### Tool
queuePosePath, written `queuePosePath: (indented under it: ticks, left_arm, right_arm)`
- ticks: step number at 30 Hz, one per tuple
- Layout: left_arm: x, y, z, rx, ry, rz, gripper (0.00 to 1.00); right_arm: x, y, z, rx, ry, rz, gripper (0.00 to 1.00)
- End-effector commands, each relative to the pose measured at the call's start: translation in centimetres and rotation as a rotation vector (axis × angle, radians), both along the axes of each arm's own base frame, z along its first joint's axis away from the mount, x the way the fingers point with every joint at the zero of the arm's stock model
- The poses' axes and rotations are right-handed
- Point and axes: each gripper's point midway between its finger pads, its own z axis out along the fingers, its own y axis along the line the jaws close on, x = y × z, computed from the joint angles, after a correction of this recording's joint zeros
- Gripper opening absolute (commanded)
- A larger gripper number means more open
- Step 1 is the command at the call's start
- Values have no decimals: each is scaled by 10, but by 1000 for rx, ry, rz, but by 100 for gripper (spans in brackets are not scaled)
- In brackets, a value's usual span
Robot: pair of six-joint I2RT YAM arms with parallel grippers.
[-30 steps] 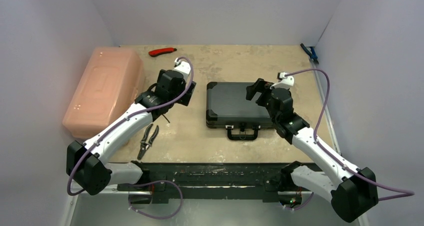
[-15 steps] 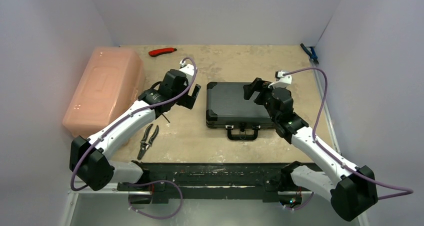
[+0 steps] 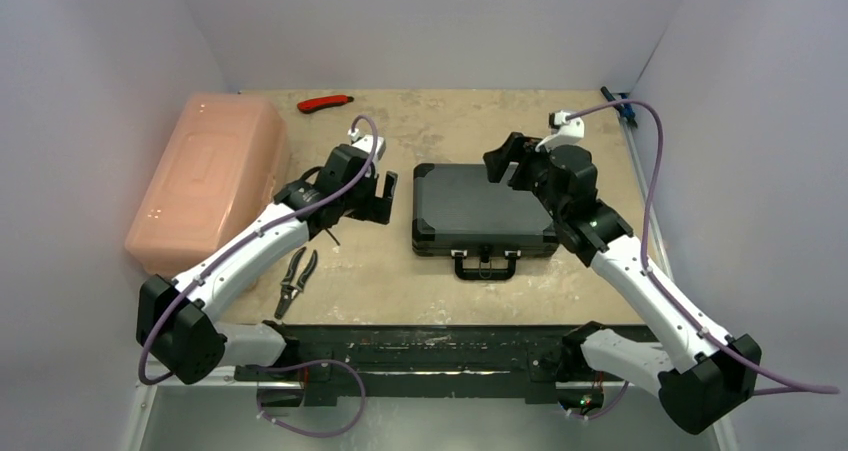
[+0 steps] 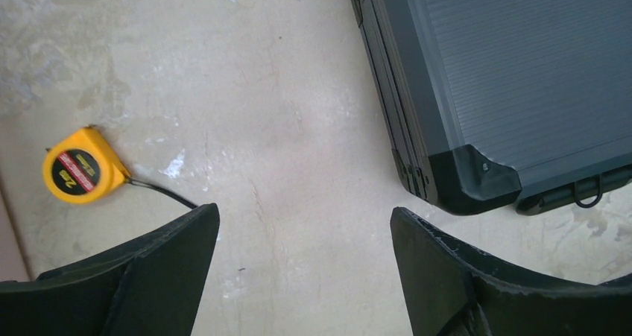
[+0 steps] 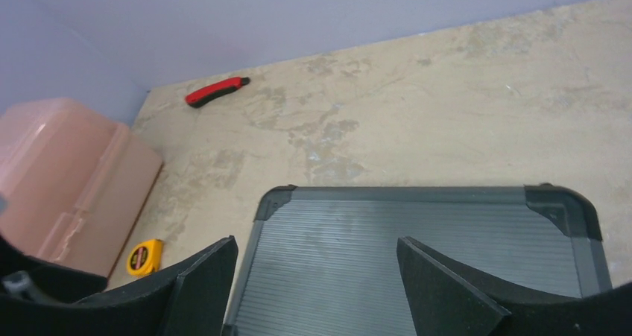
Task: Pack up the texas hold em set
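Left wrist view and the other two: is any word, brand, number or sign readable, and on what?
Tape measure, round red label: light print, too blurred to read.
Case: no text shows on lid, corner or latch.
Pink box: raised shapes on the lid, no lettering legible.
Red knife: too small to tell.
Nothing else carries text; none can be quoted.

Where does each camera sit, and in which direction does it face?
Top external: above, behind the bases, looking down on the table; left arm and right arm show.
Left wrist: faces down at a slant; open left gripper frames the black case's corner and a tape measure.
Right wrist: looks obliquely toward the far wall over the case; open right gripper shows.
Both wrist views share case and tape measure.
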Motion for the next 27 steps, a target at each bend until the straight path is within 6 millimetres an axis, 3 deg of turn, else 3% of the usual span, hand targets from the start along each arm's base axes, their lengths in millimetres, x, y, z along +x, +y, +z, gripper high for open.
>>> queuePosePath:
  ticks: [1,5,6,10,19,23,27]
  left_arm:
    - [-13,-7,-10,-116,46,56,84]
    - [-18,-8,-27,-141,80,82,82]
    - [-19,-8,-30,-146,87,88,81]
    - [-24,-7,-43,-155,107,103,79]
    - [-26,-6,-75,-147,135,122,72]
    - [-24,-7,-86,-137,139,117,69]
    - [-19,-9,-94,-125,142,106,66]
  right_arm:
    - [-9,24,40,-2,-49,166,80]
    - [-14,51,47,36,-58,308,77]
    - [-16,57,48,70,-49,336,65]
    - [-21,77,44,87,-39,433,52]
    - [-7,109,21,81,14,508,16]
    - [6,120,2,69,56,514,1]
    - [14,125,-20,56,107,511,0]
